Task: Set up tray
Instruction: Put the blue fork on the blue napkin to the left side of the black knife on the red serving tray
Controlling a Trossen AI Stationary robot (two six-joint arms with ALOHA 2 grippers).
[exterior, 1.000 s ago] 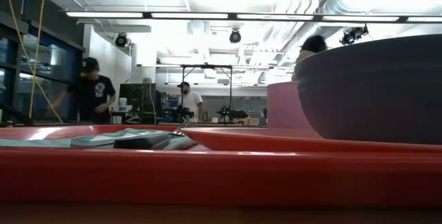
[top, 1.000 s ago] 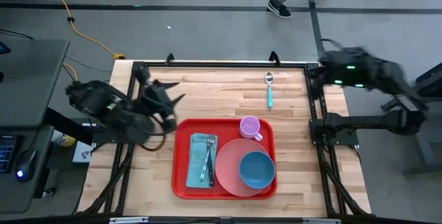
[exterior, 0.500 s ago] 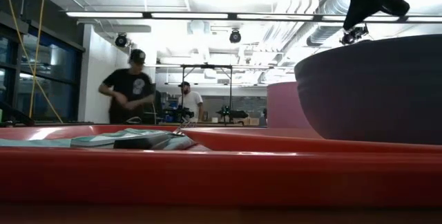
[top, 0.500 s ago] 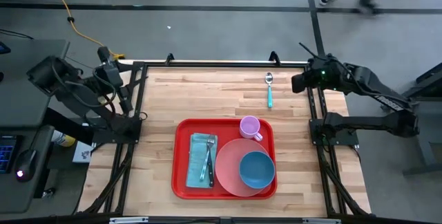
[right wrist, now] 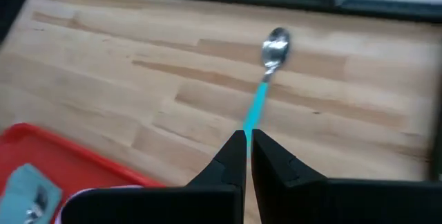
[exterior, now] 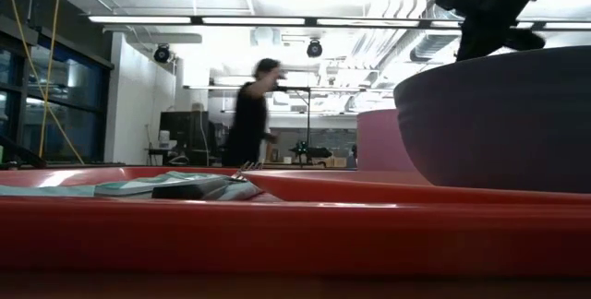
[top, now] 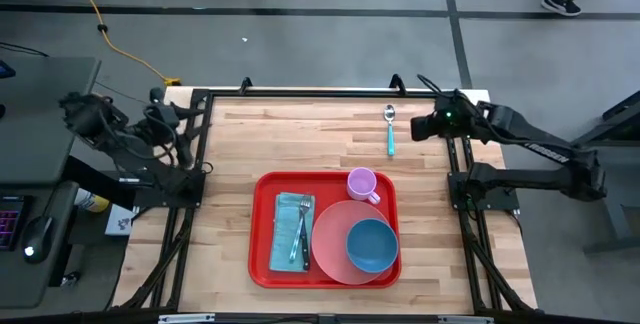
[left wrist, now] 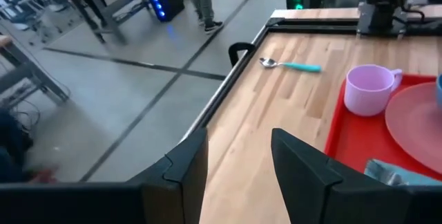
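Nearest the front edge of the wooden counter [top: 300,139], the red tray [top: 262,236] is lying flat, roughly centred between my two arms. On it a teal napkin [top: 283,232] is sitting at my left side with a fork [top: 302,236] lying along it, and a round pink plate [top: 330,244] is filling the right part, carrying a blue bowl [top: 372,245]. A small pink mug [top: 361,183] is standing on the tray's far right corner, just beside the plate's rim. Beyond the tray, on bare wood near the far edge, a spoon with a teal handle [top: 390,132] is lying well apart from everything else. My right pincer [right wrist: 247,156] is hovering above the counter's far right corner, its fingers pressed together and holding nothing, pointing toward the spoon's handle. My left pincer [left wrist: 238,175] is waiting off the counter's far left corner, its fingers standing apart and gripping nothing. Farther off, in the room behind, a person in dark clothes [exterior: 251,114] is walking past.
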